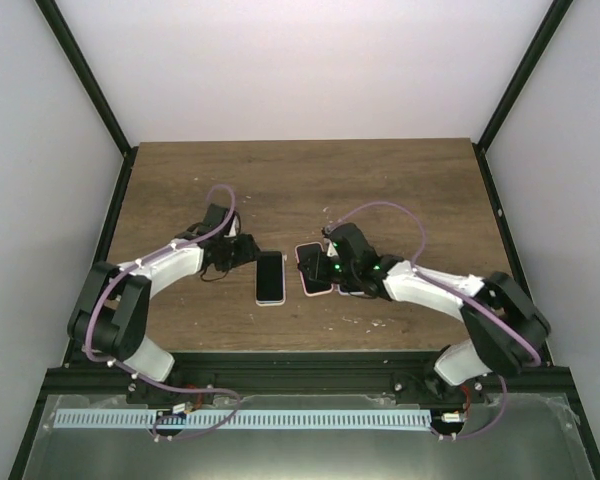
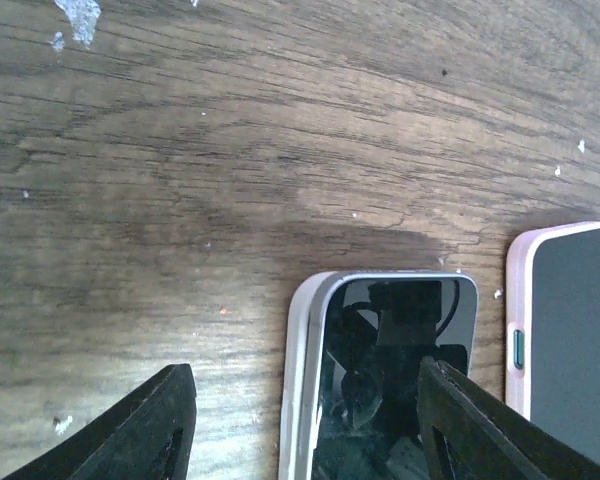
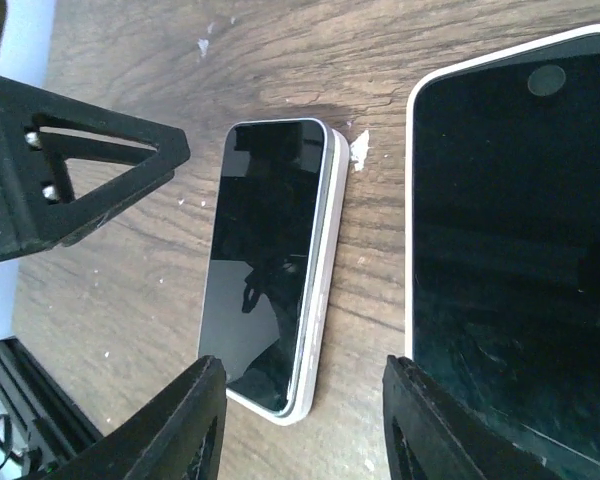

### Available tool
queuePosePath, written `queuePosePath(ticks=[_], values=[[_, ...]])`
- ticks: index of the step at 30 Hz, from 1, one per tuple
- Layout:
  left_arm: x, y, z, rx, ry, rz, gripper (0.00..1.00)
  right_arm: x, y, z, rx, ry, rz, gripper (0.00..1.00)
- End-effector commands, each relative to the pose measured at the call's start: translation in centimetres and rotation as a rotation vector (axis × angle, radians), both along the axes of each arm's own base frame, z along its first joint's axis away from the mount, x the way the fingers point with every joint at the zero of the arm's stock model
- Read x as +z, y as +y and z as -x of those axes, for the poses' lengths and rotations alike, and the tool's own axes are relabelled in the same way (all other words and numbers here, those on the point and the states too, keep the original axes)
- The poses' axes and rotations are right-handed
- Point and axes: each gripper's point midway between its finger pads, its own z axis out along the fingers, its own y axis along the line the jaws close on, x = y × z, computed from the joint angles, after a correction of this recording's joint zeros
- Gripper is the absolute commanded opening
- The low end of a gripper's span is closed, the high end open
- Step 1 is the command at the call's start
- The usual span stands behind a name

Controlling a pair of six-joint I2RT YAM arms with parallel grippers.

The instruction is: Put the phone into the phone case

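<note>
The phone (image 1: 270, 277) lies flat on the wooden table, glossy black screen up, with a silver-white edge. It also shows in the left wrist view (image 2: 395, 380) and the right wrist view (image 3: 270, 265). The pink phone case (image 1: 315, 270) lies just right of it, dark inside facing up; it shows in the left wrist view (image 2: 570, 340) and the right wrist view (image 3: 520, 250). My left gripper (image 1: 242, 250) is open and empty, its fingers straddling the phone's left edge (image 2: 310, 440). My right gripper (image 1: 330, 262) is open and empty, over the case.
The brown wooden table (image 1: 300, 180) has black frame posts at both sides and a black rail along its near edge (image 1: 300, 372). The left gripper's finger (image 3: 70, 170) appears in the right wrist view, close to the phone's far side.
</note>
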Motion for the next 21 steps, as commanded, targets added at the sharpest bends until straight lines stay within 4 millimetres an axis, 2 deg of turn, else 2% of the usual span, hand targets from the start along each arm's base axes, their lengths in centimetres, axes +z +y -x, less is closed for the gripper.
queuePosePath(ticks=[1, 6, 9, 16, 21], values=[[-0.8, -0.9, -0.6, -0.063, 0.010, 0.035, 0.62, 1.0, 3.1, -2.1, 0.018, -0.019, -0.052, 0.44], [-2.4, -0.5, -0.2, -0.067, 0.056, 0.005, 0.58, -1.2, 5.0, -3.1, 0.056, 0.030, -0.026, 0.41], [-2.6, -0.3, 0.2, -0.066, 0.072, -0.006, 0.55, -2.5, 6.1, -3.3, 0.087, 0.054, -0.006, 0.35], [-3.3, -0.7, 2.2, -0.070, 0.127, 0.050, 0.44, -6.4, 6.6, -3.0, 0.099, 0.118, 0.042, 0.30], [-3.9, -0.6, 3.9, -0.069, 0.163, 0.079, 0.40, -8.7, 6.8, -2.1, 0.115, 0.154, 0.076, 0.20]])
